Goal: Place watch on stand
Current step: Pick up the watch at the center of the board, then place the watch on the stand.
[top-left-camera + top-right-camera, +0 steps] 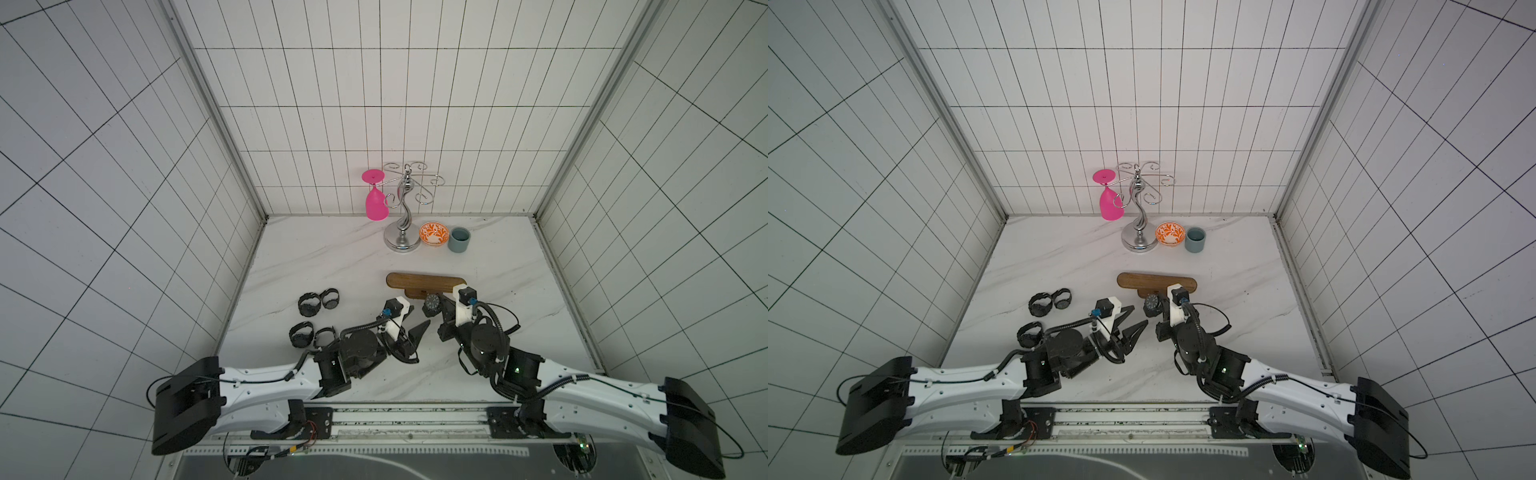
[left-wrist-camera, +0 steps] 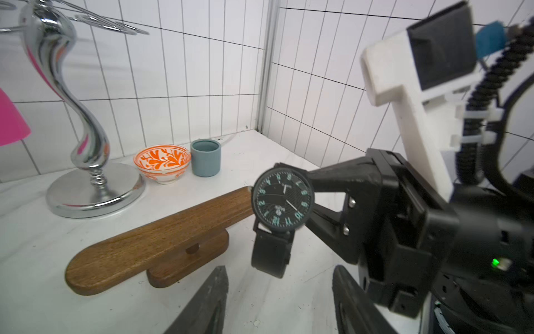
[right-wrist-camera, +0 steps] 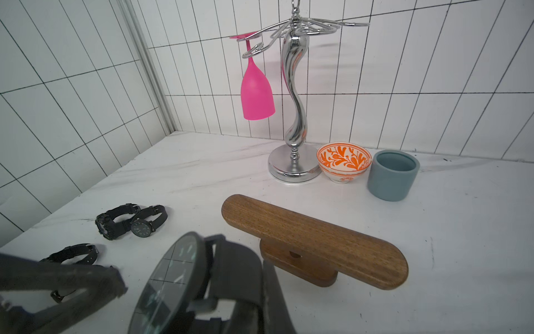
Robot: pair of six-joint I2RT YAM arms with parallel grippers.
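My right gripper [image 1: 437, 308] is shut on the strap of a black watch [image 1: 432, 302] with a dark dial and teal numerals, and holds it off the table. The watch [image 2: 283, 199] hangs just in front of the stand [image 1: 424, 280], near its right half. The stand [image 3: 312, 234] is a long brown wooden bar on a short oval base, with nothing on it. In the right wrist view the watch [image 3: 173, 280] fills the near edge at my right gripper [image 3: 239, 292]. My left gripper [image 2: 279, 270] is open and holds nothing, its tips a short way left of the watch [image 1: 1152, 303].
Several other black watches [image 1: 318, 301] lie on the table's left side. At the back stand a chrome curly-armed rack [image 1: 402, 232] with a pink glass [image 1: 376, 203] hanging upside down, an orange-patterned bowl [image 1: 433, 233] and a blue-grey cup [image 1: 459, 240]. Tiled walls close in three sides.
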